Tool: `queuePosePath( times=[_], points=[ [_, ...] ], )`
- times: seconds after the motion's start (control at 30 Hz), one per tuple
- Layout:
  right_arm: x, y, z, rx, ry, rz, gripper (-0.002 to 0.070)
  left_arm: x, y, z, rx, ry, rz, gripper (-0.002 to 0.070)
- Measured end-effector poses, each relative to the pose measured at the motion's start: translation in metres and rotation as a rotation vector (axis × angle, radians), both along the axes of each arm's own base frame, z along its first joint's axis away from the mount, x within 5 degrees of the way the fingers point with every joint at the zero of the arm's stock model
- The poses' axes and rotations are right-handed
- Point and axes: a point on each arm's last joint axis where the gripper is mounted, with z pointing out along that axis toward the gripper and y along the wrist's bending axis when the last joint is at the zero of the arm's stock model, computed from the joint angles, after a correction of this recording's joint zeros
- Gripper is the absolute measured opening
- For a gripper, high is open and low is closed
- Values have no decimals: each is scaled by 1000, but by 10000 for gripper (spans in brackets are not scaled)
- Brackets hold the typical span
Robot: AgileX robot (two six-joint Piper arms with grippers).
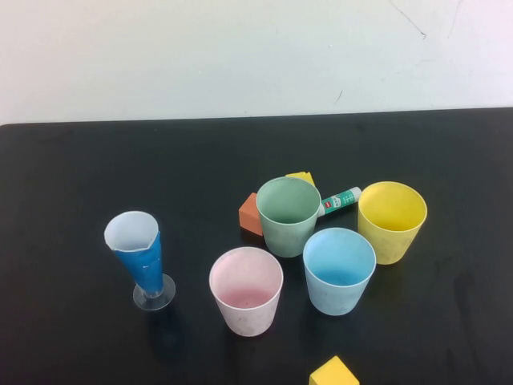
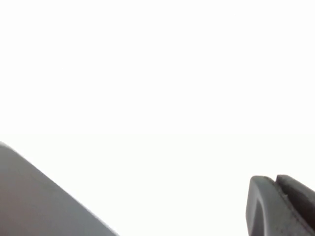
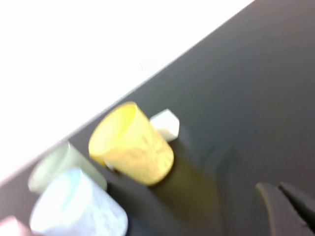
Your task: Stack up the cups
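Observation:
Four cups stand upright and apart on the black table (image 1: 80,176): green (image 1: 288,215) at the back, yellow (image 1: 391,220) to its right, pink (image 1: 246,290) and light blue (image 1: 339,270) in front. The right wrist view looks across the table at the yellow cup (image 3: 132,145), with the blue cup (image 3: 74,206) and green cup (image 3: 61,164) to its left. My right gripper (image 3: 274,187) is shut and empty, well short of the yellow cup. My left gripper (image 2: 274,179) is shut, empty and faces a white wall. Neither arm shows in the high view.
A blue-wrapped cone glass (image 1: 142,258) on a clear foot stands to the left. An orange block (image 1: 251,214), a yellow block (image 1: 302,177) and a glue stick (image 1: 340,200) lie behind the green cup. Another yellow block (image 1: 333,373) sits at the front edge.

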Motion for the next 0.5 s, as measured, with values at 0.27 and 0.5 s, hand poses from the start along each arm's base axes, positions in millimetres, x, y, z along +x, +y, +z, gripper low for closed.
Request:
queuePosePath(
  times=[0.27,0.5],
  points=[
    [-2,5,-6,-75,48,72,-3,0,0,-1,-169,-5,-60,-2],
    [-3,5,-6,-138,37,90,-3,3,-6,-6,-25,215,-78,-2]
  ],
)
